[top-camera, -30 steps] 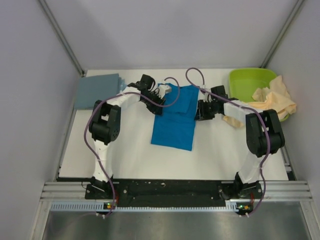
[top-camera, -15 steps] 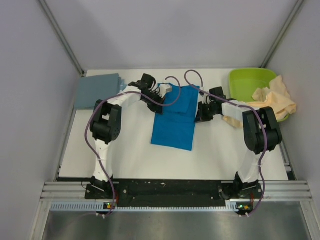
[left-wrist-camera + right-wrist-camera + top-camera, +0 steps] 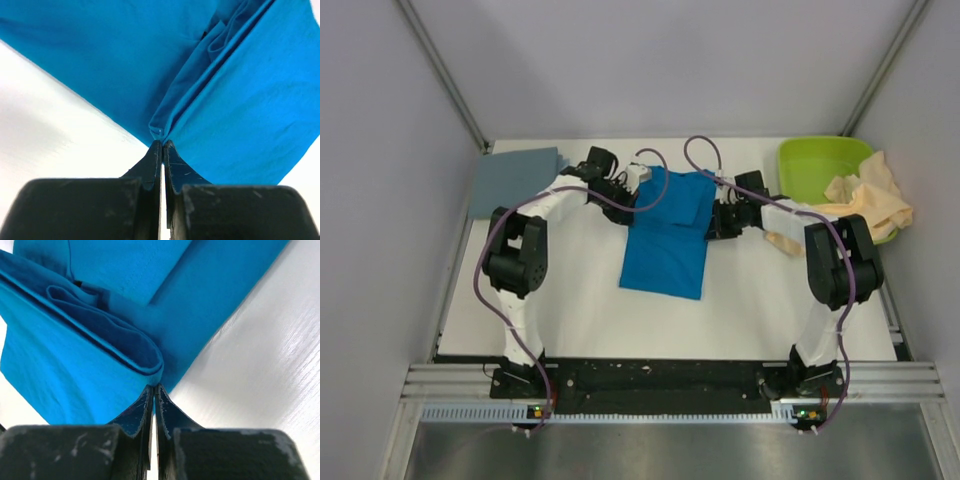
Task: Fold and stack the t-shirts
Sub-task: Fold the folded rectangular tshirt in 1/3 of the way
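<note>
Shirts in your view number three. The blue t-shirt [image 3: 667, 240] lies mid-table, its long axis running near to far and its near end leaning slightly left. Your left gripper [image 3: 162, 145] and right gripper [image 3: 153, 389] each pinch its far folds tight. One grey-blue folded shirt [image 3: 515, 180] sits far left, and one cream shirt [image 3: 868, 200] drapes over the green tub [image 3: 815, 160] far right.

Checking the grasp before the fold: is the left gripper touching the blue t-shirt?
Touching. The left wrist view shows the left gripper shut, its tips pinching a puckered edge of the blue t-shirt with no gap.
</note>
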`<state>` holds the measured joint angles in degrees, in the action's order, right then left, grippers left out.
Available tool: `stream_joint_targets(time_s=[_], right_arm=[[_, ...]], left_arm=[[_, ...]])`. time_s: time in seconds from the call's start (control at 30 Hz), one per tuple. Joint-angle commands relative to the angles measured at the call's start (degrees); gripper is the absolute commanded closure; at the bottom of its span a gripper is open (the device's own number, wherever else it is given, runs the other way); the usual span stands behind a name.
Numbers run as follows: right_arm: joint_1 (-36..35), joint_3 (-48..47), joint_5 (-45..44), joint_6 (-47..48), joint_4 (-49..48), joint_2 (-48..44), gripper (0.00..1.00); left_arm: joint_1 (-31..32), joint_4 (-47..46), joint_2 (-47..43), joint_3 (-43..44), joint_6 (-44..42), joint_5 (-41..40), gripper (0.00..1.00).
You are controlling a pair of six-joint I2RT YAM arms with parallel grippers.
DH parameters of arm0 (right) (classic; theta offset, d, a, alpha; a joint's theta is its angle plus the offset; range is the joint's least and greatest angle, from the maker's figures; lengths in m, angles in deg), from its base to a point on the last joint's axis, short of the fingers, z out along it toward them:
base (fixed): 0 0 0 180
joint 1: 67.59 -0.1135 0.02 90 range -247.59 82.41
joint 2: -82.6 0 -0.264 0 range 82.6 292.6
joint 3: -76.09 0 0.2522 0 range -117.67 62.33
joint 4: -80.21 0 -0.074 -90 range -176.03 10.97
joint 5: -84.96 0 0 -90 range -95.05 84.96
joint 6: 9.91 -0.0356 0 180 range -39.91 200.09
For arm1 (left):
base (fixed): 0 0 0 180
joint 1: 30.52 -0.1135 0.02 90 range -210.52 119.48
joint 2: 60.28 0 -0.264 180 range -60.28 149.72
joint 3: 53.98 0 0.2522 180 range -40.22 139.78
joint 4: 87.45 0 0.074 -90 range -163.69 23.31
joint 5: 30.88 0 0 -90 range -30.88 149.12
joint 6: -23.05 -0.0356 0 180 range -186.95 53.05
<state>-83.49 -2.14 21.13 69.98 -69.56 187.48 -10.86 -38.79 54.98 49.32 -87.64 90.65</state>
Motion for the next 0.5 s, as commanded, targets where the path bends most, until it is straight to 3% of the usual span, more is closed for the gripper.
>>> stream_joint_targets(time_s=[0.0, 0.17, 0.3, 0.47], right_arm=[[-0.4, -3.1, -2.6, 0.3, -2.0, -0.8, 1.00], [-0.3, -5.1, -4.1, -0.5, -1.3, 1.5, 1.00], [-0.3, -5.7, -6.6, -0.9, 0.2, 3.2, 1.00], [-0.2, -9.4, -11.4, 0.7, 3.0, 3.5, 0.57]], left_arm=[[-0.7, -0.4, 1.3, 2.1, 2.2, -4.8, 1.00], [-0.8, 0.0, 5.0, 5.7, 4.4, -10.2, 1.00], [-0.6, 2.3, 7.8, 9.2, 3.9, -10.4, 0.78], [-0.8, 2.3, 7.4, 10.6, 3.3, -14.1, 0.58]])
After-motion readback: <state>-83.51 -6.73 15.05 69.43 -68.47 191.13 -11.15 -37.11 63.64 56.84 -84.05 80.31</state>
